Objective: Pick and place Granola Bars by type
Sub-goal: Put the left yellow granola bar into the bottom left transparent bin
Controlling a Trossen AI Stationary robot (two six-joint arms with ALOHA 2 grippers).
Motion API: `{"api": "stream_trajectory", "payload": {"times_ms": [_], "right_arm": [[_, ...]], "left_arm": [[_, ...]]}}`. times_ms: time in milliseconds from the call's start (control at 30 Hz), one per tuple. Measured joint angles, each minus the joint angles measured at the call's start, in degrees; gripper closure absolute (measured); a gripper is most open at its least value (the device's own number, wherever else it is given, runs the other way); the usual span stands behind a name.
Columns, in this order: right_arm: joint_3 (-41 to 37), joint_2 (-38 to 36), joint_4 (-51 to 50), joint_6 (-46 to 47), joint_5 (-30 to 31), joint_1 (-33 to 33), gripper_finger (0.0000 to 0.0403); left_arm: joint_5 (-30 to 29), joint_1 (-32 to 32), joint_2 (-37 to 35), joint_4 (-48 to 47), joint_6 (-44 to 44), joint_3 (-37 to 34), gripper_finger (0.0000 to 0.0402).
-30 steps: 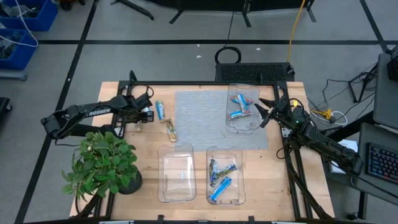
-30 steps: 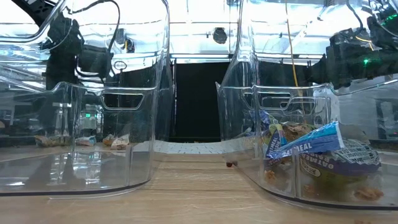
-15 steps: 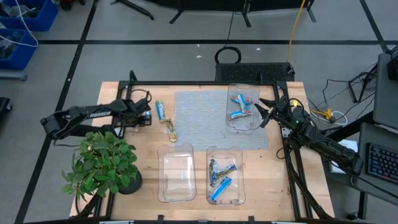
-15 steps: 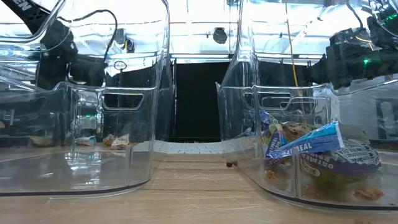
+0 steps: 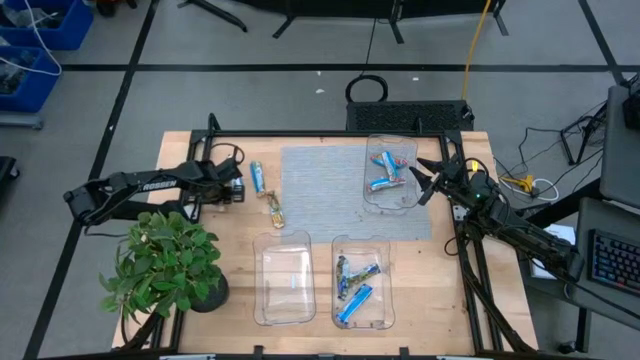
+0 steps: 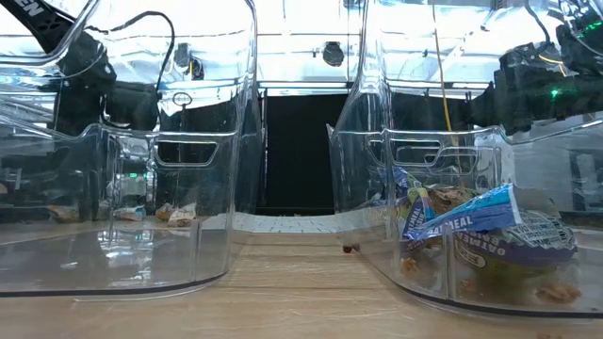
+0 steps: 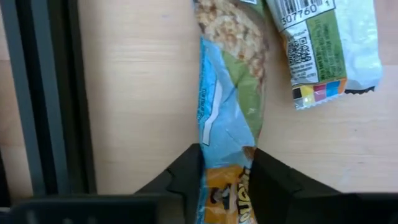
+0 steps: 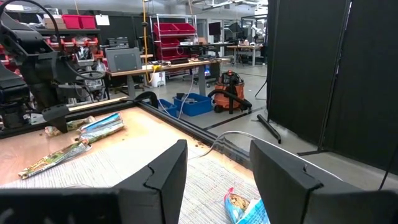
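Note:
My left gripper (image 5: 240, 188) is low over the left part of the table, shut on a light-blue granola bar (image 7: 227, 93), which also shows in the high view (image 5: 257, 177). A second bar with a barcode (image 7: 329, 50) lies beside it, and a tan-gold bar (image 5: 273, 209) lies flat on the wood. My right gripper (image 5: 425, 182) hangs open at the right side of the far clear tray (image 5: 372, 205), touching nothing. That tray holds blue and red bars (image 5: 388, 172). The near right tray (image 5: 386, 300) holds several bars (image 5: 356, 280), mostly blue. My left gripper pinches the blue bar between its two fingers (image 7: 186, 171) around its middle part. The fingers point along the bar's length. The rest of the bar lies flat on the wooden table.
A grey mat (image 5: 330, 190) covers the table's far middle. A clear tray (image 5: 262, 300) stands at the near edge, left of the near right tray. A potted plant (image 5: 165, 265) fills the near left corner. Black frame rails (image 5: 300, 134) run along the table's edges.
My left gripper has come down lower over the bars at the left of the table. The right arm and the trays have kept still.

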Motion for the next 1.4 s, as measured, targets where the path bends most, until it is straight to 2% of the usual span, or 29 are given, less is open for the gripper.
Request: {"api": "stream_trajectory", "payload": {"times_ms": [200, 267, 533, 733, 900, 1200, 1300, 1400], "right_arm": [[0.0, 0.0, 0.0, 0.0, 0.0, 0.0, 0.0234], [0.0, 0.0, 0.0, 0.0, 0.0, 0.0, 0.0234], [0.0, 0.0, 0.0, 0.0, 0.0, 0.0, 0.0234], [0.0, 0.0, 0.0, 0.0, 0.0, 0.0, 0.0234], [0.0, 0.0, 0.0, 0.0, 0.0, 0.0, 0.0234], [0.0, 0.0, 0.0, 0.0, 0.0, 0.0, 0.0234], [0.0, 0.0, 0.0, 0.0, 0.0, 0.0, 0.0234], [0.0, 0.0, 0.0, 0.0, 0.0, 0.0, 0.0234]], "left_arm": [[-0.2, 0.0, 0.0, 0.5, 2.2, 0.0, 0.0365], [-0.8, 0.0, -0.5, 0.6, 4.2, 0.0, 0.0378], [-3.4, -0.4, -8.7, 1.1, 8.6, 1.7, 0.0386], [-4.0, -3.6, -15.7, 1.5, 10.0, 3.6, 0.0389], [-4.3, -8.5, -19.9, 4.7, 11.3, 4.6, 0.0391], [-0.9, -18.5, -22.1, 21.6, 16.8, 4.6, 0.0391], [0.1, -22.3, -22.0, 25.3, 14.8, 4.6, 0.0392], [2.1, -26.4, -22.0, 26.1, 8.5, 4.6, 0.0392]]}}
